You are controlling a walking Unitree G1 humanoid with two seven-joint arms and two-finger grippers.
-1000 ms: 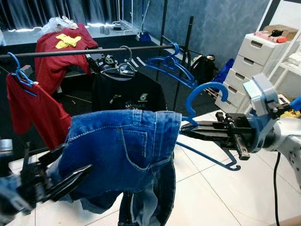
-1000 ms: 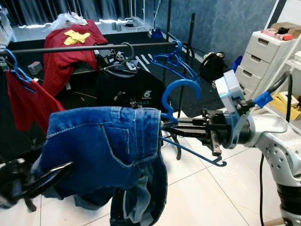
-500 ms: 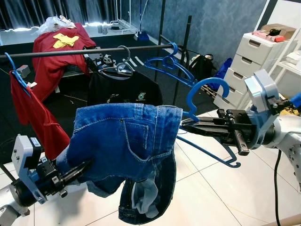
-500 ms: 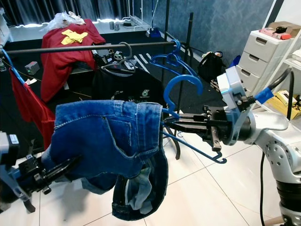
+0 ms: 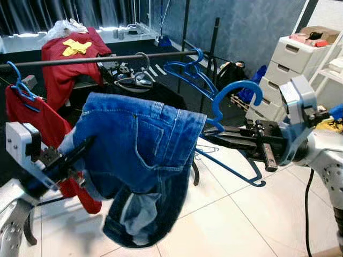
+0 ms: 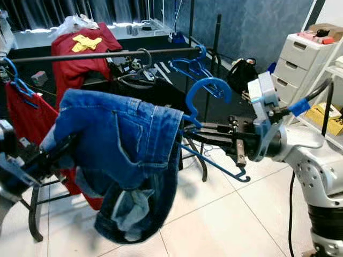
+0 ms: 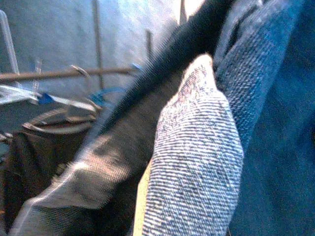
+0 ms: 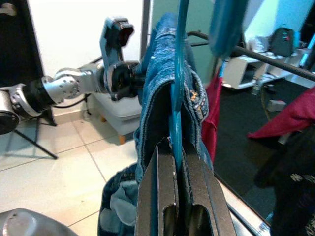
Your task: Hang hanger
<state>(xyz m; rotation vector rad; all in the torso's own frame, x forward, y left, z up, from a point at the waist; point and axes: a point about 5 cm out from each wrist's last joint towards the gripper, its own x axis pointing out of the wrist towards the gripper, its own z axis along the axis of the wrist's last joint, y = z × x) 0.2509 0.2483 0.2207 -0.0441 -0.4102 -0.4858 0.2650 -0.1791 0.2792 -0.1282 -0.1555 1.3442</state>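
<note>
A blue plastic hanger (image 5: pixel 236 101) carries a pair of blue jeans (image 5: pixel 144 150) draped over its bar. My right gripper (image 5: pixel 210 130) is shut on the hanger just below its hook, and the right wrist view shows the blue hanger (image 8: pixel 176 98) pinched between the black fingers (image 8: pixel 160 177). The hanger is held out in front of the dark clothes rail (image 5: pixel 107 58) and below it, with the hook pointing up. My left gripper (image 5: pixel 80 152) reaches up into the jeans' left end. The left wrist view has the denim (image 7: pixel 197 162) pressed close to the camera.
On the rail hang a red shirt on a blue hanger (image 5: pixel 27 107), a black T-shirt (image 5: pixel 139 88) and several empty blue hangers (image 5: pixel 190 72). A black rack upright (image 5: pixel 213 48) stands behind. White drawers (image 5: pixel 300 59) are at the right. Pale tile floor (image 5: pixel 225 225) lies below.
My left arm has risen and lifted the left end of the jeans, so the denim now slopes up from right to left. The right gripper keeps its hold on the hanger.
</note>
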